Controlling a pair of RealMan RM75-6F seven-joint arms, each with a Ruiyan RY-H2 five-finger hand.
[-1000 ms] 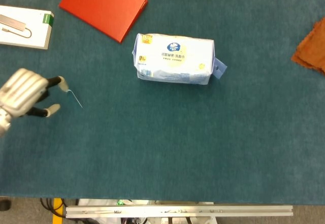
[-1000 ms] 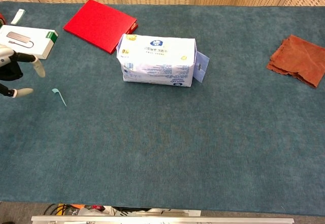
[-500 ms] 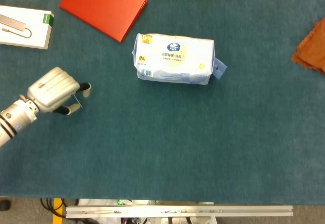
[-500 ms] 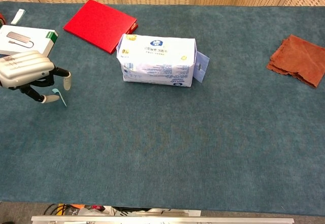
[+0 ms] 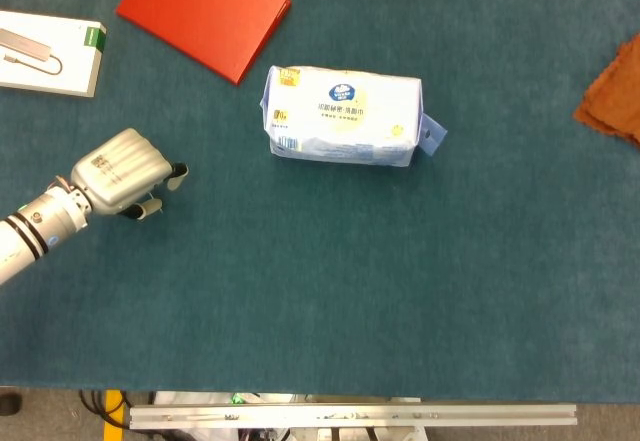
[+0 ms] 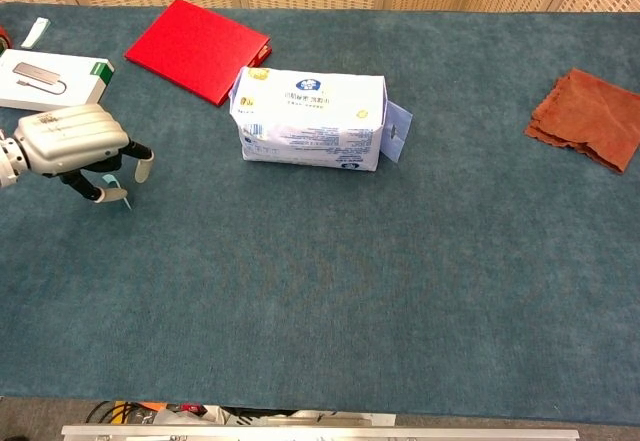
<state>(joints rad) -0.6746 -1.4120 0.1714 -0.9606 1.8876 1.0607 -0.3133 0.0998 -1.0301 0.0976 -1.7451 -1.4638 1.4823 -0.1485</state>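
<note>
Whereas a second ago it hung at the frame's left edge, the left robot hand now sits further right, fingers curled down over the pale strip on the surface, grip unconfirmed; tissue pack at upper centre unmoved.

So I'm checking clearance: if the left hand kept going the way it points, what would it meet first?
Judging by both views, the left hand points right across the table, so probably the tissue pack, though it may pass just in front.

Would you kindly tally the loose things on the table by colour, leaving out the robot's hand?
Red: 1, folder
White: 2, tissue pack and box
Rust brown: 1, cloth
Pale blue: 1, small strip under the left hand
Total: 5
</note>
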